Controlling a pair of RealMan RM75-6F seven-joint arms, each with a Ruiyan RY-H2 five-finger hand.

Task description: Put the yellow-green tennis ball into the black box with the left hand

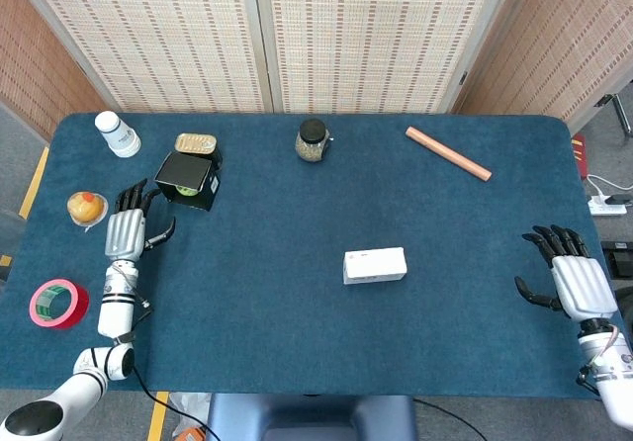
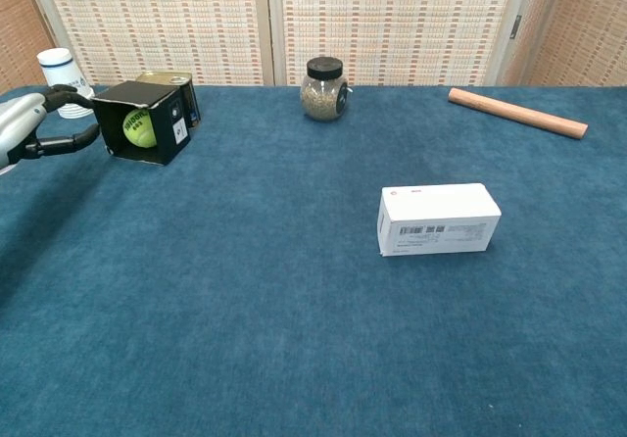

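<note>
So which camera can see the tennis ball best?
The chest view: it looks straight into the black box's open side, so the tennis ball shows nearly whole. From the head view, the box's top hides most of it; only a green sliver peeks out.
</note>
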